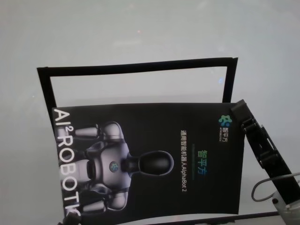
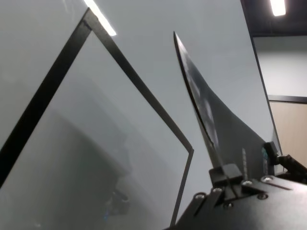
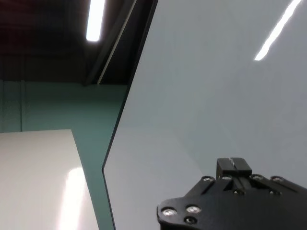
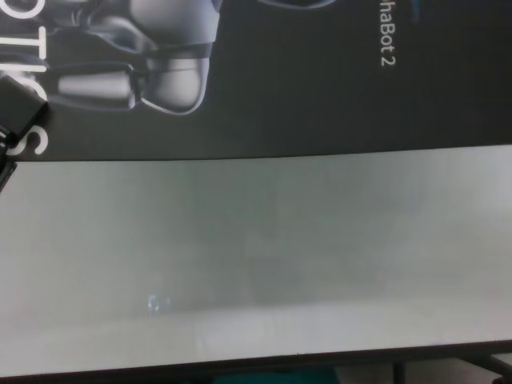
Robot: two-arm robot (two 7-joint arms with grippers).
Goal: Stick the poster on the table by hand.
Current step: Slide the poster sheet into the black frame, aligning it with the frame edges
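The poster [image 1: 154,159] is a glossy black sheet with a silver robot figure and white letters. It hangs above the white table [image 1: 140,28], bowed upward in the left wrist view. My left gripper [image 4: 20,108] is shut on the poster's near left edge; the sheet [image 2: 211,110] rises edge-on out of that gripper [image 2: 225,175]. At the poster's far right corner sits my right gripper [image 1: 240,108], fingertips together [image 3: 234,165]. Whether that corner is pinched between them is hidden.
A rectangular outline of black tape [image 1: 136,66] lies on the table behind and under the poster, and its lines [image 2: 139,91] show in the left wrist view. The table's dark near edge [image 4: 256,362] runs close in front of me. A grey cable [image 1: 262,185] loops by the right arm.
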